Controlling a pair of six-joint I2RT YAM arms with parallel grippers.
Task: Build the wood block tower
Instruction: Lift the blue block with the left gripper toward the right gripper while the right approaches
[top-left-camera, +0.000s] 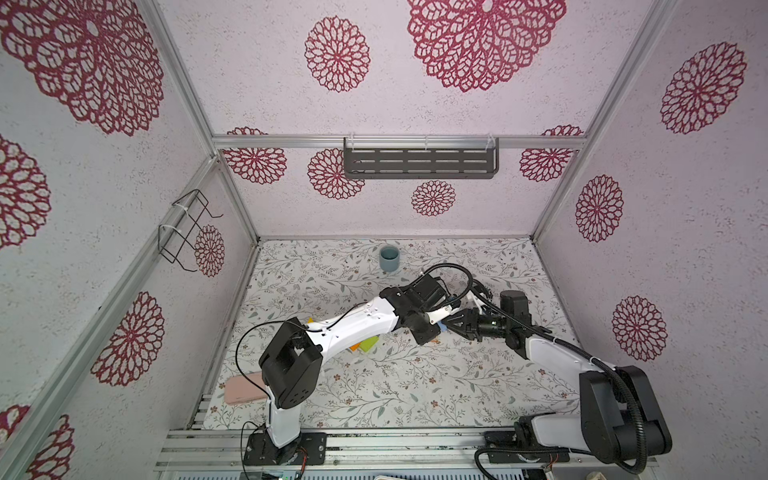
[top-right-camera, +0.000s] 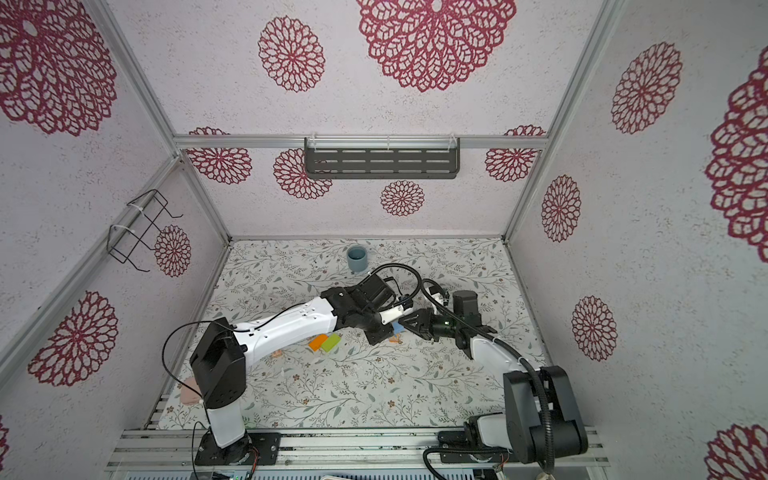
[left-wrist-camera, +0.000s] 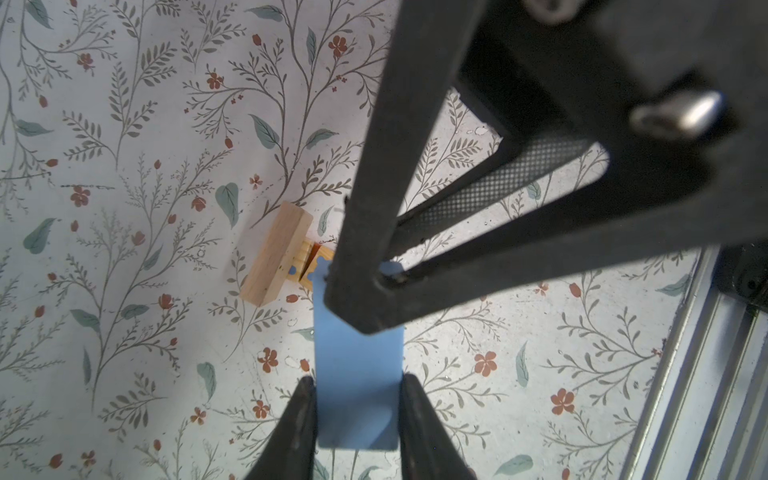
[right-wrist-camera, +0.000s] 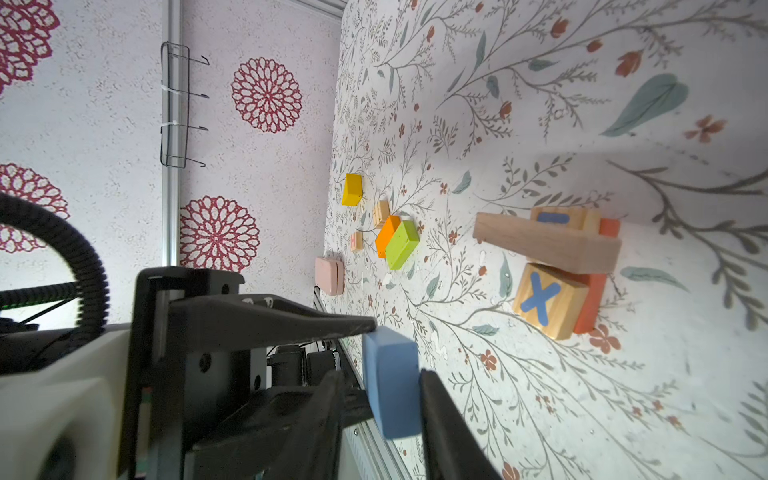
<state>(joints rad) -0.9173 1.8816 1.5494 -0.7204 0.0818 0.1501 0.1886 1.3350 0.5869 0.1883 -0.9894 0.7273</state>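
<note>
My left gripper (left-wrist-camera: 358, 380) is shut on a blue block (left-wrist-camera: 357, 395), held above the floral table. My right gripper (right-wrist-camera: 382, 374) straddles that block's (right-wrist-camera: 392, 382) other end. Its table-side finger (right-wrist-camera: 440, 407) touches the block, and a narrow gap shows at the other finger. Both grippers meet near the centre in both top views, where the block (top-right-camera: 397, 328) barely shows. Close by stands the tower (right-wrist-camera: 548, 266). It has a tan plank (left-wrist-camera: 276, 257) across two letter cubes (right-wrist-camera: 544, 303), with a red-orange block (right-wrist-camera: 594, 299) at their base.
Loose orange (top-right-camera: 318, 341), green (top-right-camera: 331, 341), yellow (right-wrist-camera: 352, 189) and small tan (right-wrist-camera: 381, 212) blocks lie left of centre, partly under the left arm. A pink case (top-left-camera: 243, 388) sits at the front left. A grey-blue cup (top-left-camera: 389, 257) stands at the back.
</note>
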